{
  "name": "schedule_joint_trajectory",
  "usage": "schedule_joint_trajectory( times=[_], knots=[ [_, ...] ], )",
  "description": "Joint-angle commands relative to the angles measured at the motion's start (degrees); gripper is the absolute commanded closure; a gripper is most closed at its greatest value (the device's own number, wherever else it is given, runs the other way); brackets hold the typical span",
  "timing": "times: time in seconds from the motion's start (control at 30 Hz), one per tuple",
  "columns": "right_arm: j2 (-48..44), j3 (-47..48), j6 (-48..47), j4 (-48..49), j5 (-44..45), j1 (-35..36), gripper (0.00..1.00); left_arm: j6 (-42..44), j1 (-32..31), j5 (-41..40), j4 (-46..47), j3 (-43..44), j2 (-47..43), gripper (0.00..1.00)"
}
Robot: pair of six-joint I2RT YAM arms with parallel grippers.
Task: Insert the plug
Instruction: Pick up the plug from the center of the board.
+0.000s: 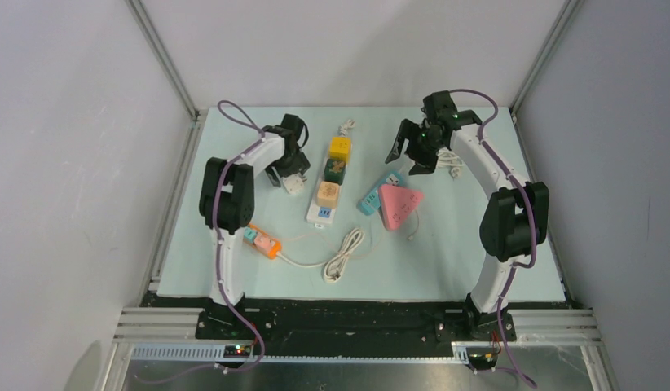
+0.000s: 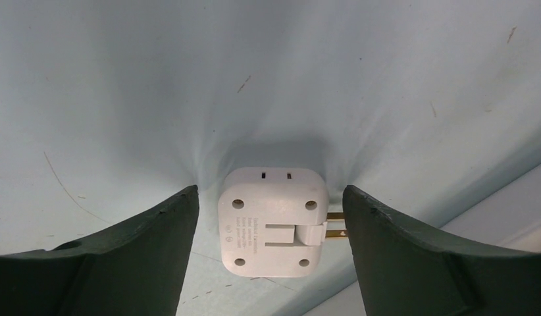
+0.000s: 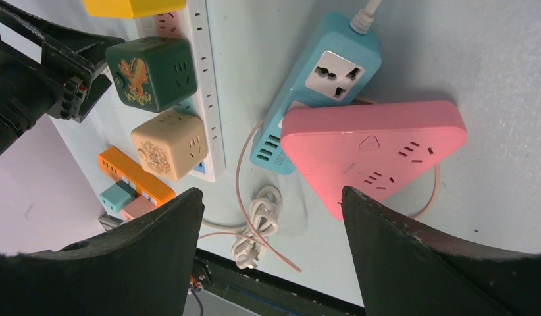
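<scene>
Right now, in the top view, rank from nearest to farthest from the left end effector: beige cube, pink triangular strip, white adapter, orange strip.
1. white adapter, within the left end effector
2. beige cube, just right
3. orange strip, toward the bases
4. pink triangular strip, far right

**Arm posture, both sides.** Your left arm (image 1: 226,195) rises from its base, folds at the elbow and reaches toward the far side. Its wrist points the left gripper (image 2: 271,197) down close to the surface, jaws standing apart. Your right arm (image 1: 511,220) arches higher and bends inward. It carries the right gripper (image 1: 413,151) raised and tilted downward, its fingers (image 3: 156,250) spread wide.
</scene>
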Motion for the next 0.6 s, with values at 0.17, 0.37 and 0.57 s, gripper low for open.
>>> schedule_joint_trajectory(
  times=[0.17,0.37,0.57],
  knots=[
    [-2.24,-0.09,-0.79,0.51,0.27,-0.41,0.19,-1.09,0.14,-0.8,-2.01,3.12,2.23,0.3],
    [-2.52,-0.07,-0.69,1.19,0.08,-0.34,0.19,-1.1,0.17,-1.58,-2.22,2.72,0.86,0.44],
    [-2.52,0.11,-0.47,1.98,-1.13,0.49,0.19,4.87,-1.0,-4.97,-1.67,4.98,-2.01,0.46]
  ],
)
